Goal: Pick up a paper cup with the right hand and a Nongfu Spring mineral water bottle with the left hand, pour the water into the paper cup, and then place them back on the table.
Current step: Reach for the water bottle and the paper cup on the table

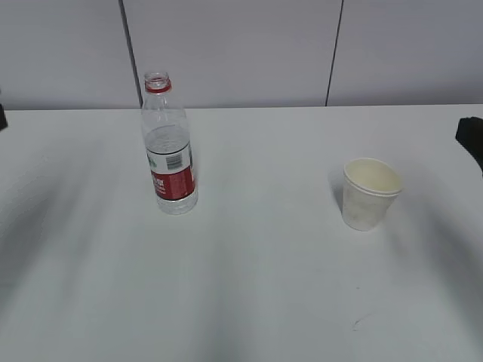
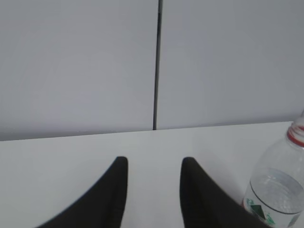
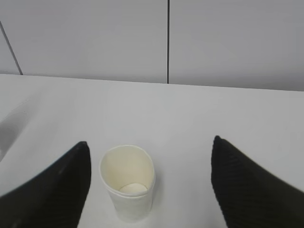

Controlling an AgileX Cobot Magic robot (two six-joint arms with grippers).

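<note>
Fingers (image 3: 247, 185) spread both sides, nothing held; cup (image 3: 127, 182) lower centre ahead of right pair, bottle (image 2: 280, 185) lower right—approach step, close in next.

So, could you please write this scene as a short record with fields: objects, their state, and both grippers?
bottle: Nongfu Spring mineral water bottle, upright, no cap, partly filled
cup: paper cup, upright, apparently empty
surface: table, white
left hand: open, holding nothing, bottle to its right
right hand: open wide, cup ahead of the fingers, not touched
</note>
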